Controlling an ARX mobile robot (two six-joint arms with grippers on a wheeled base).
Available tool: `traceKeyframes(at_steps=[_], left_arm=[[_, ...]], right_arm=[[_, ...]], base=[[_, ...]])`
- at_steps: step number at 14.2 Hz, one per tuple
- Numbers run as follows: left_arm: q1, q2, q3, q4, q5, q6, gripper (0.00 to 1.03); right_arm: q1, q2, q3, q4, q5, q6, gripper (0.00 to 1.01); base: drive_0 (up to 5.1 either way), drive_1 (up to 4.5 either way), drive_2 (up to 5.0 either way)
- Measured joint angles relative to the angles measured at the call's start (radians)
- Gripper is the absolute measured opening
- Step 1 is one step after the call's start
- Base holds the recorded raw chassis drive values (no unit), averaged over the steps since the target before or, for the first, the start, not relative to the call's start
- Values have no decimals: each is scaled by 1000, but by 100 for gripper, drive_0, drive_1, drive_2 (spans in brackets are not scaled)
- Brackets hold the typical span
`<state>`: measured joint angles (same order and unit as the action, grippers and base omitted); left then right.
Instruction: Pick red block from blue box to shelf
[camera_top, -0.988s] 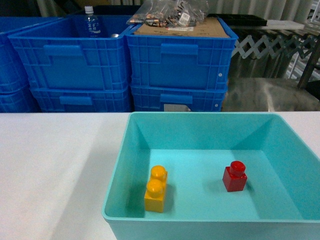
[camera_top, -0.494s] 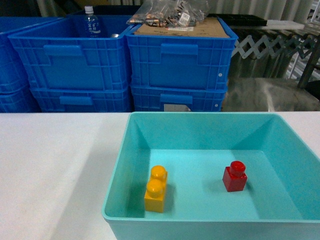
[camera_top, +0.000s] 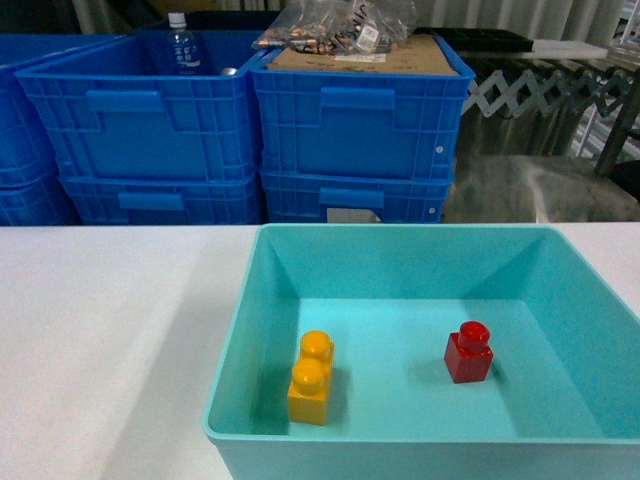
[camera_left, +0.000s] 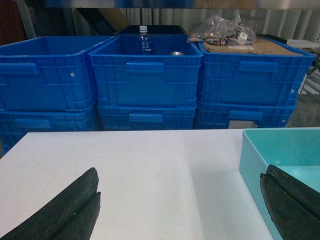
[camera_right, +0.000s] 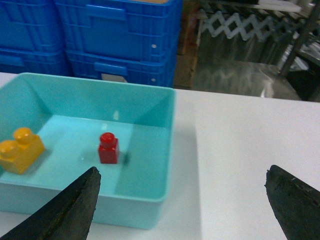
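Sitting upright on the floor of the blue box (camera_right: 150, 195), the red block (camera_right: 108, 148) lies left of centre in the right wrist view, above the spread-apart right gripper (camera_right: 182, 210). Wide apart too, the left gripper (camera_left: 182, 210) frames white table (camera_left: 140, 170).

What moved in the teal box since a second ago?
Nothing visibly moved. The small glossy red plastic brick and the larger yellow-orange two-stud brick sit in the same spots on the floor of the shallow teal plastic bin, apart from each other. No gripper shows in the head view, and nothing was picked up or let go.
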<state>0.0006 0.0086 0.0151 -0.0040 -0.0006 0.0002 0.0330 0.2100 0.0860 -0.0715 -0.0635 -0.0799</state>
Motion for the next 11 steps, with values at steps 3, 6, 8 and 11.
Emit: traceKeyframes(at_steps=[3,6,8,11], left_arm=[[0,0,0,0,0,0,98],[0,0,0,0,0,0,98],[0,0,0,0,0,0,98],[0,0,0,0,0,0,98]], right_arm=[[112,358,155,164,-34,11,98],[273,880,393,253,-3,75,98],[328,1168,569,259,37,101,98],[347,1498,773,229,122,134,98]], base=[[0,0,0],[0,0,0],[0,0,0],[0,0,0]])
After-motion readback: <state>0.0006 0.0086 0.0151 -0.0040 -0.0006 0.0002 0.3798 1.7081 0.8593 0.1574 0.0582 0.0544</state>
